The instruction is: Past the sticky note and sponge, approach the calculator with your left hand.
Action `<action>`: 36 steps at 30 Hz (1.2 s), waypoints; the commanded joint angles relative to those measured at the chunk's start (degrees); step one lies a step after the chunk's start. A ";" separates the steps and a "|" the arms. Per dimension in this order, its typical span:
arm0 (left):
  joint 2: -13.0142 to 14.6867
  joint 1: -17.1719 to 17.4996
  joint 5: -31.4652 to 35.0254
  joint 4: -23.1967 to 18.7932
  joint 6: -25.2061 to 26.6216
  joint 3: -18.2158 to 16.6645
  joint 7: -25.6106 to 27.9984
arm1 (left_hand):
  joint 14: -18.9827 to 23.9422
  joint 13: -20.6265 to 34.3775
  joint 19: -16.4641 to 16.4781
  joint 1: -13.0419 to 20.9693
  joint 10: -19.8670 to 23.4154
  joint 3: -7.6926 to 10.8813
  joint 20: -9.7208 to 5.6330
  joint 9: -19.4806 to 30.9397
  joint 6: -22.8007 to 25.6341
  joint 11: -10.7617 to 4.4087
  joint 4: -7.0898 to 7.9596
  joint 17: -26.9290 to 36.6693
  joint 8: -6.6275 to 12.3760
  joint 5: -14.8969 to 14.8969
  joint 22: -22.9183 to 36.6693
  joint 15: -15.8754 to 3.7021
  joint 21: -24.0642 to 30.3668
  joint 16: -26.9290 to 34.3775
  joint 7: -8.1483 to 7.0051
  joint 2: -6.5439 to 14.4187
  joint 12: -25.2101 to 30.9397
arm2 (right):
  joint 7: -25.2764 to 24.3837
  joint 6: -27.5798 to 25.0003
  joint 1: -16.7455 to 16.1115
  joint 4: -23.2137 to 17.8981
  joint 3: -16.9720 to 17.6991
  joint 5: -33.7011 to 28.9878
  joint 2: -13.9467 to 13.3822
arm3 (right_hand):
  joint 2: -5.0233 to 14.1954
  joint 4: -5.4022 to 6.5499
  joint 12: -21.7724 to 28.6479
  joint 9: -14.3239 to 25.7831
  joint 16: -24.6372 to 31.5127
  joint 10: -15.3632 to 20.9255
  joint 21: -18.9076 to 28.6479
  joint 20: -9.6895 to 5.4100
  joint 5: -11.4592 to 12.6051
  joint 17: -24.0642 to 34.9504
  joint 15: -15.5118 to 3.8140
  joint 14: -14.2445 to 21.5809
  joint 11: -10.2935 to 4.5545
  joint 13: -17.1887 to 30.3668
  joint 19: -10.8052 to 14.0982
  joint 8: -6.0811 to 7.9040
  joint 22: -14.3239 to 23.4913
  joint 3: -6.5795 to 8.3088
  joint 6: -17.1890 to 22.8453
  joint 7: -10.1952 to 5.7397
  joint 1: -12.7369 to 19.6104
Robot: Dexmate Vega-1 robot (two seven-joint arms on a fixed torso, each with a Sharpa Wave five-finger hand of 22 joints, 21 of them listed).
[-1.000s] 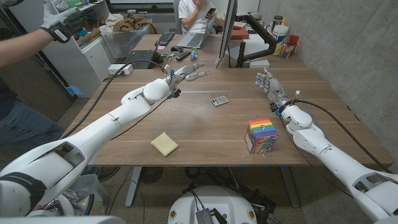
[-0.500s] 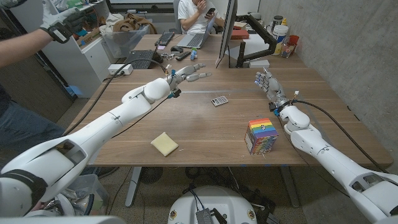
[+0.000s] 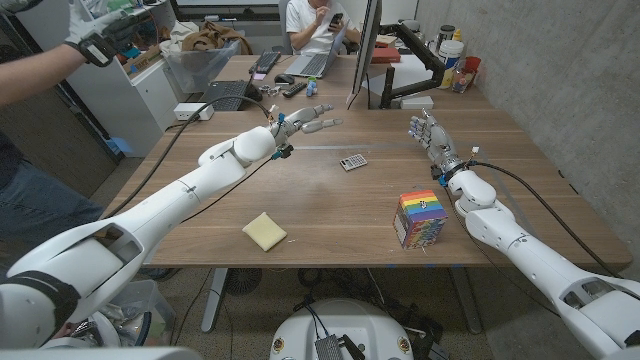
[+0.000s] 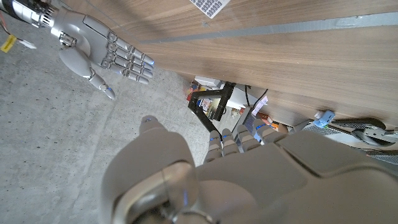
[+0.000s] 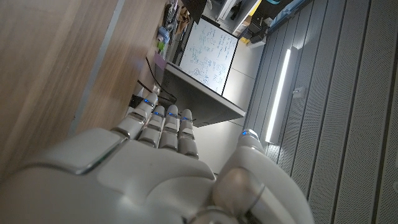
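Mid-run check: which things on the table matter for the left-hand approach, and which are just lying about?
Job:
calculator, the target
left hand, open above the table, short of the calculator
sticky note, to be passed

Lying about:
rainbow block
right hand, open, idle
monitor, keyboard at the far edge

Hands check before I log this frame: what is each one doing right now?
Left hand: open, holding nothing, above the table short of the calculator.
Right hand: open, fingers apart, holding nothing.
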 commanded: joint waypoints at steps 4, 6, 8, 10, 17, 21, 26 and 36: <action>0.32 0.97 0.01 -1.99 1.52 -0.26 0.82 | 0.12 0.18 -0.41 0.86 0.00 0.06 0.25 0.34 0.03 -0.30 -0.04 0.17 -0.04 -0.08 0.30 0.09 0.34 0.21 -0.04 0.06 0.11 | 1.02 -0.86 0.93 -0.61 -0.20 0.13 -0.55 | 0.51 -0.01 0.07 0.11 0.26 0.22 0.20 -0.18 0.38 0.24 0.12 0.23 -0.31 0.13 -0.19 0.21 0.20 -0.37 0.39 -0.43 -0.14; 0.29 0.88 0.12 -1.90 1.55 -0.10 0.68 | 0.20 0.18 -0.36 0.88 0.11 0.07 0.27 0.34 0.12 -0.25 -0.03 0.18 -0.01 -0.10 0.30 0.04 0.36 0.24 -0.06 0.06 0.16 | 0.91 -1.02 0.87 -0.85 -0.22 0.11 -0.64 | 0.52 -0.01 0.08 0.11 0.25 0.24 0.22 -0.18 0.38 0.24 0.10 0.22 -0.28 0.13 -0.16 0.20 0.20 -0.38 0.39 -0.47 -0.15; 0.16 0.69 0.29 -1.65 1.50 0.10 0.58 | 0.21 0.19 -0.35 0.88 0.11 0.07 0.27 0.34 0.12 -0.21 -0.03 0.18 -0.01 -0.11 0.30 0.00 0.36 0.24 -0.06 0.06 0.16 | 0.82 -1.04 0.78 -1.00 -0.21 0.10 -0.72 | 0.52 -0.01 0.07 0.11 0.25 0.22 0.21 -0.19 0.38 0.24 0.10 0.22 -0.30 0.13 -0.18 0.21 0.20 -0.39 0.40 -0.47 -0.16; -0.03 0.45 0.44 -1.31 1.44 0.33 0.42 | 0.22 0.19 -0.36 0.90 0.12 0.07 0.27 0.34 0.14 -0.25 -0.02 0.18 0.00 -0.12 0.30 0.02 0.36 0.24 -0.06 0.06 0.16 | 0.80 -1.13 0.69 -1.20 -0.22 0.09 -0.87 | 0.52 -0.01 0.10 0.11 0.25 0.30 0.21 -0.18 0.38 0.24 0.11 0.23 -0.23 0.13 -0.18 0.21 0.20 -0.40 0.42 -0.46 -0.16; -1.31 -1.02 0.89 1.28 0.86 1.39 -0.40 | 0.29 0.18 -0.26 0.96 0.31 0.09 0.25 0.35 0.24 -0.27 -0.02 0.17 0.04 -0.15 0.30 0.03 0.41 0.26 -0.16 0.04 0.22 | 0.62 -0.73 0.36 -1.33 -0.02 0.31 -0.92 | 0.53 -0.01 0.08 0.11 0.26 0.28 0.20 -0.09 0.38 0.24 0.08 0.26 -0.36 0.13 -0.22 0.21 0.20 -0.43 0.44 -0.45 -0.18; -2.25 -2.37 1.45 3.09 0.83 2.33 -1.25 | 0.35 0.18 -0.24 0.99 0.37 0.10 0.28 0.35 0.39 -0.34 -0.01 0.17 0.09 -0.17 0.30 -0.04 0.42 0.27 -0.21 0.03 0.23 | 0.80 -0.35 0.43 -0.95 0.02 0.37 -0.87 | 0.54 -0.02 0.07 0.11 0.26 0.27 0.20 -0.07 0.39 0.24 0.09 0.26 -0.30 0.13 -0.25 0.21 0.20 -0.44 0.44 -0.45 -0.18; -3.72 -4.08 2.08 5.76 0.45 3.59 -2.21 | 0.37 0.19 -0.26 1.03 0.42 0.11 0.32 0.35 0.52 -0.28 -0.01 0.17 0.13 -0.20 0.30 -0.11 0.41 0.26 -0.22 0.02 0.24 | 1.21 0.37 0.65 -0.11 0.14 0.60 -0.51 | 0.56 -0.02 0.09 0.11 0.25 0.32 0.20 -0.05 0.39 0.24 0.07 0.26 -0.30 0.13 -0.25 0.23 0.20 -0.45 0.49 -0.51 -0.18; -5.88 -6.56 3.62 9.26 -0.29 5.63 -3.09 | 0.47 0.19 -0.14 1.10 0.61 0.12 0.41 0.35 0.51 -0.28 0.00 0.17 0.11 -0.24 0.30 -0.14 0.47 0.28 -0.50 0.01 0.28 | 1.51 1.19 0.81 0.49 0.26 0.59 -0.34 | 0.58 -0.03 0.08 0.12 0.26 0.34 0.20 0.02 0.40 0.24 0.05 0.29 -0.30 0.13 -0.28 0.22 0.20 -0.47 0.51 -0.51 -0.18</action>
